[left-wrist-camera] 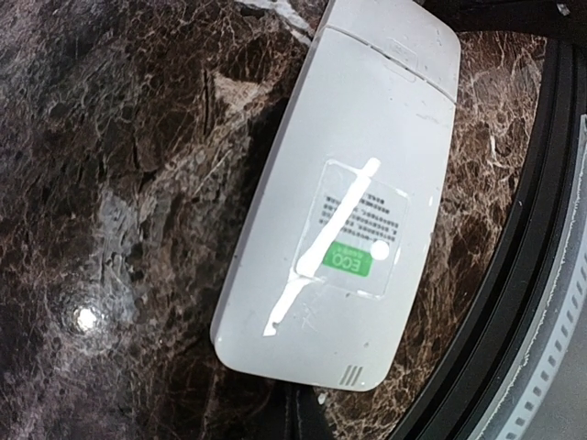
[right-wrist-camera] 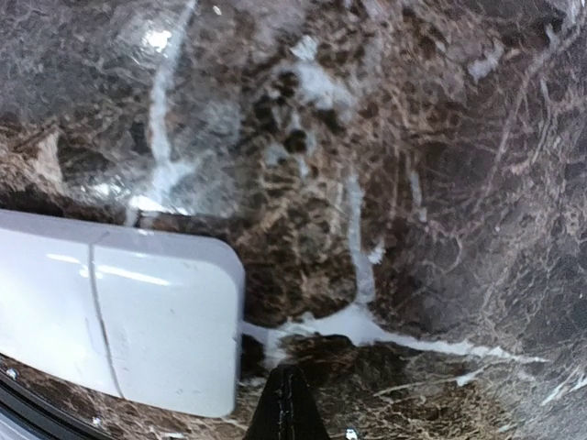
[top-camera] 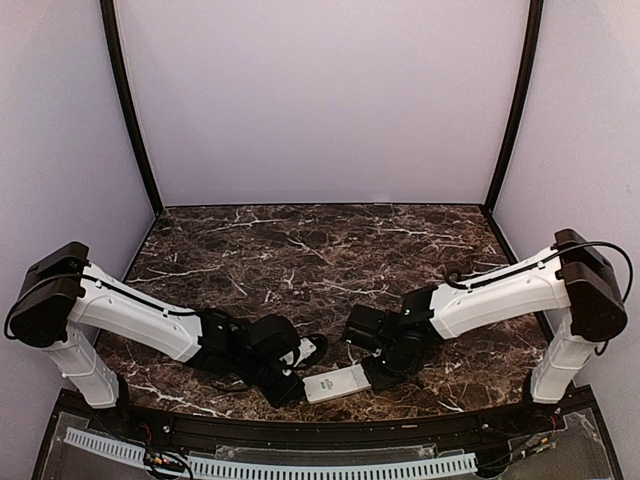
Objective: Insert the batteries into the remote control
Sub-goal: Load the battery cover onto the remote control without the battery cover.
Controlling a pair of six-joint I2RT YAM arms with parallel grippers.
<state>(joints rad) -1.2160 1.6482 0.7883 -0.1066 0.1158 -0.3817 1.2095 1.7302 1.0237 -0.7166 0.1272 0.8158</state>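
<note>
The remote control lies flat on the dark marble table, back side up, near the front edge between the two arms. Its white back carries a green ECO sticker, and a seam crosses it near one end. My left gripper is shut, its tip just short of the remote's ribbed end, holding nothing. My right gripper is also shut and empty, resting on the marble just beside the remote's other end. In the top view both grippers flank the remote. The batteries are out of view.
A black rail runs along the table's front edge, close in front of the remote, with a white slotted cable strip below it. Purple walls enclose the table on three sides. Marble tabletop stretches behind the arms.
</note>
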